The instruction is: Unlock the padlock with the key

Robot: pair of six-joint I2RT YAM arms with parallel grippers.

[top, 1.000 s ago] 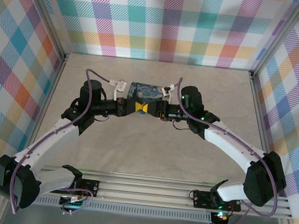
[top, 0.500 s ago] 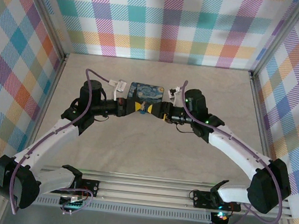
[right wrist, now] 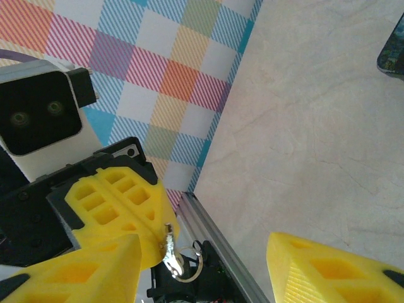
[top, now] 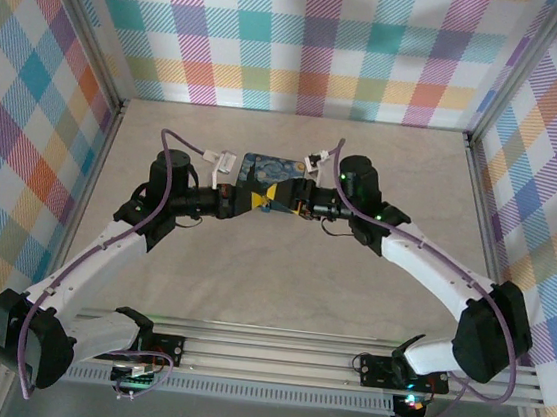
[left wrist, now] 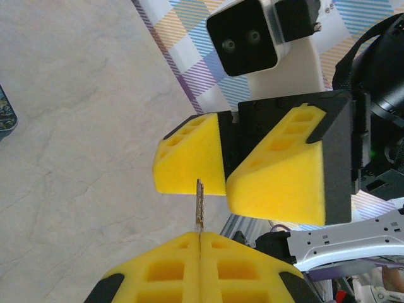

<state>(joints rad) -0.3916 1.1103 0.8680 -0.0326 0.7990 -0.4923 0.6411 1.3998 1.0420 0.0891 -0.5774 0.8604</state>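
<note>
Left pincer [left wrist: 201, 238] is clenched on the key [left wrist: 199, 205], whose bow pokes out toward the released, empty right pincer [right wrist: 203, 252] opposite. So thin a pinch could let the key twist or drop during a handover. The padlock is seemingly hidden.

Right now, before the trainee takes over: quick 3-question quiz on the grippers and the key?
1. True or false: the left gripper is shut on the key.
2. The right gripper is: A) open, holding nothing; B) shut on the key; C) shut with nothing between its fingers.
3. Fill in: in the right wrist view, a small metal ____ is attached to the key.

Key: 1 true; 2 A; 3 ring.
</note>
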